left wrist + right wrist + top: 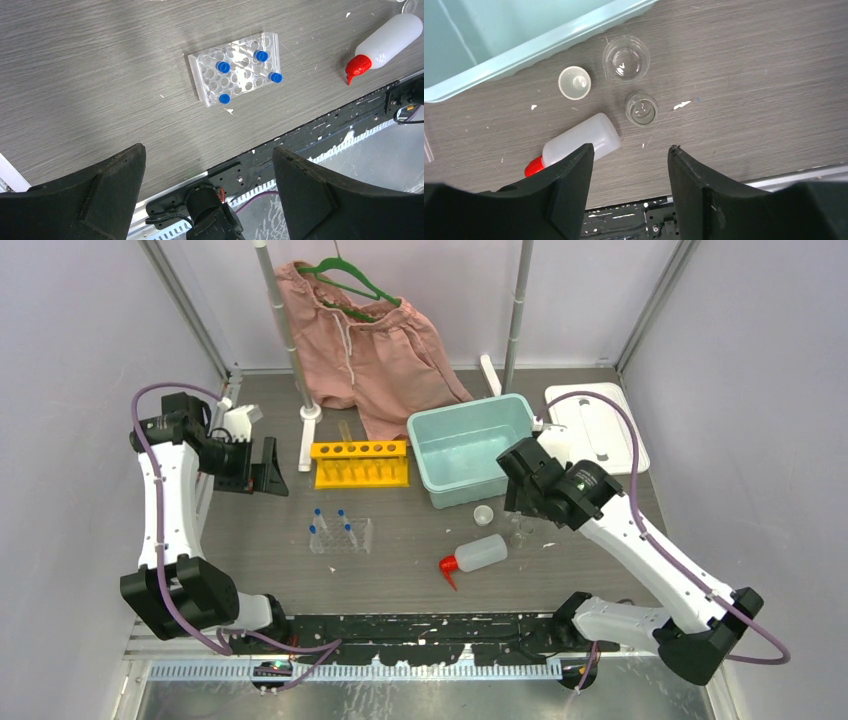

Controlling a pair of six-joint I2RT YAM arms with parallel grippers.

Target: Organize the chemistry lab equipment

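Note:
A clear rack (341,536) with several blue-capped vials (223,66) stands mid-table; it also shows in the left wrist view (235,70). A yellow rack (361,463) with clear tubes stands behind it. The white squeeze bottle with red nozzle (476,554) lies on its side, also in the left wrist view (387,37) and the right wrist view (583,142). A tiny white cup (574,82) and two small clear beakers (626,58) (641,109) stand near it. My left gripper (270,468) is open and empty, high at the left. My right gripper (629,155) is open and empty above the beakers.
A teal bin (474,446) stands at the back centre with a white lid (598,426) to its right. Pink shorts on a green hanger (362,340) hang from a stand at the back. A black rail (420,630) runs along the near edge.

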